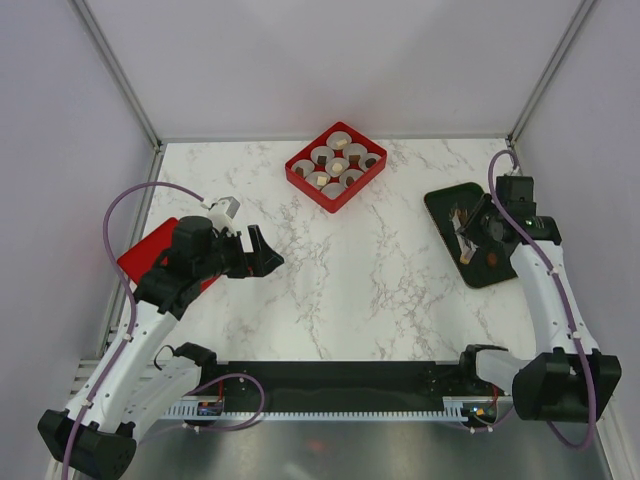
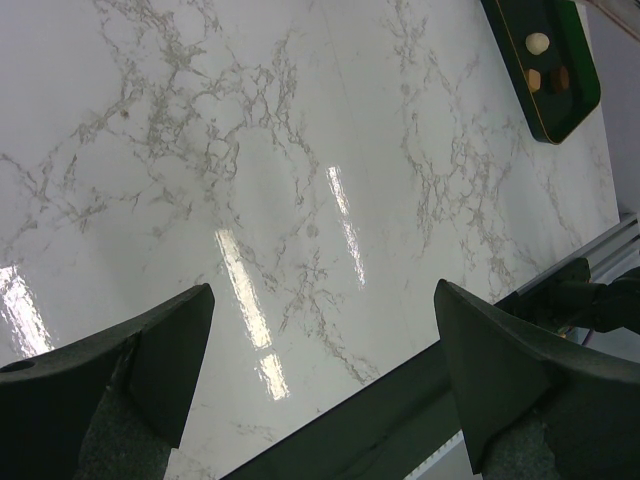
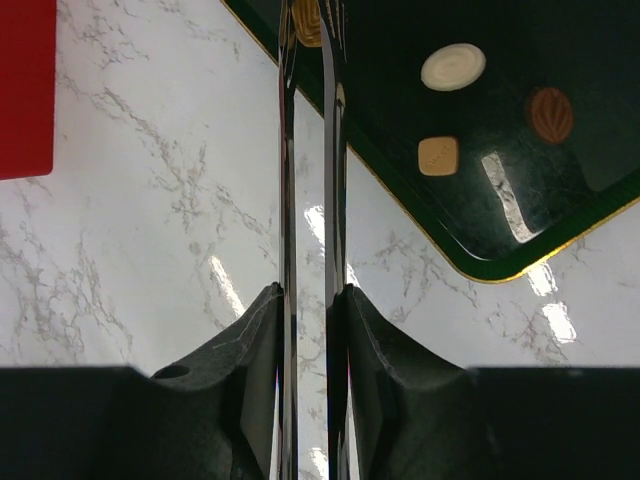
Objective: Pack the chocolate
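- My left gripper (image 2: 322, 290) hangs over the marble table (image 2: 200, 150), jaws wide apart, holding nothing.
- My right gripper (image 3: 310, 295) is clamped on the tweezers (image 3: 287, 180), which reach out over the green tray (image 3: 480, 230).
- Chocolate (image 3: 438, 156): three loose pieces lie on the tray, and a tan one sits at the tweezer tips.
- Some cups (image 1: 340, 137) in the red box (image 1: 310, 193) also hold pieces.
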Available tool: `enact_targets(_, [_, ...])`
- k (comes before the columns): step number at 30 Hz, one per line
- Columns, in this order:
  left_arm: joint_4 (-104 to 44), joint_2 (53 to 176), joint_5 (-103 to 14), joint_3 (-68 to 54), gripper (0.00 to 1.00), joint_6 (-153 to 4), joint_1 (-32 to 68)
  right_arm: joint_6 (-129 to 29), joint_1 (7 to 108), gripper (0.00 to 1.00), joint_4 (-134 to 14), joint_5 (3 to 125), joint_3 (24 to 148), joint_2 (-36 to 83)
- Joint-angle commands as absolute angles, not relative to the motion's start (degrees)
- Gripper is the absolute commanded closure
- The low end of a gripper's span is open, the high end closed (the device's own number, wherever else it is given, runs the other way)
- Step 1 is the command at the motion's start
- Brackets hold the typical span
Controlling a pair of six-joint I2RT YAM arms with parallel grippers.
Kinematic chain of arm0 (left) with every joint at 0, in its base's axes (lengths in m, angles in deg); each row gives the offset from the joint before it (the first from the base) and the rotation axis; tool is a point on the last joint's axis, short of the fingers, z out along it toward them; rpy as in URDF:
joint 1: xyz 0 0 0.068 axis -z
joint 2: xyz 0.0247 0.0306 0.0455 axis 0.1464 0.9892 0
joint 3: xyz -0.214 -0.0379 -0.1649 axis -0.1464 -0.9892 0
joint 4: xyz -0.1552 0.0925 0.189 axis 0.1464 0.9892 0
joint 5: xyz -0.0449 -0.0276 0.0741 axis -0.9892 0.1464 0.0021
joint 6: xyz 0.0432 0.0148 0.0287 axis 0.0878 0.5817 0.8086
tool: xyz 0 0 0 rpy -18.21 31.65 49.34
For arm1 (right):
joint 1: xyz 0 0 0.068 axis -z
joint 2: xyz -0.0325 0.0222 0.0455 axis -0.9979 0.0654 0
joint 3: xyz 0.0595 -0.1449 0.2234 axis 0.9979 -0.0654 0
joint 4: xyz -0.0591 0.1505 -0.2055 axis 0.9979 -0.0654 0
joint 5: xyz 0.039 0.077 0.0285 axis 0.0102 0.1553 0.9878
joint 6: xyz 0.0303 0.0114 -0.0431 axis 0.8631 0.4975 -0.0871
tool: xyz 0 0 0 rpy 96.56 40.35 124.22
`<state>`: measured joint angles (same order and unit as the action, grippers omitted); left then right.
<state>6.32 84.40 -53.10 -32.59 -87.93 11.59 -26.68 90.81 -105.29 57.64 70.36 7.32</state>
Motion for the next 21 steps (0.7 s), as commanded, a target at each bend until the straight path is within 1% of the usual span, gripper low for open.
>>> enact_targets(1, [4.7,84.3,-54.1,-32.8,0.00,-85.7,11.7,-24.3,88.1,0.65,-101.1,57.0,74.8,8.9])
enact_targets(5, [4.7,84.3,-53.9,-32.8,0.00,-85.7,11.7,-22.2,81.3,0.66,-99.7,54.9,77.5,12.6])
enact_targets(13, [4.7,84.1,-53.5,-32.8,0.00,-85.6,11.7,-17.8,65.8,0.66,-95.1,51.9,90.3,23.6])
enact_targets(16, [4.7,84.0,-53.4,-32.9,0.00,-85.6,11.8,-17.3,61.3,0.66,-93.9,51.2,95.6,29.4])
enact_targets(21, [4.7,83.9,-53.3,-32.8,0.00,-85.6,11.7,-17.9,57.0,0.66,-92.6,52.0,103.3,39.4])
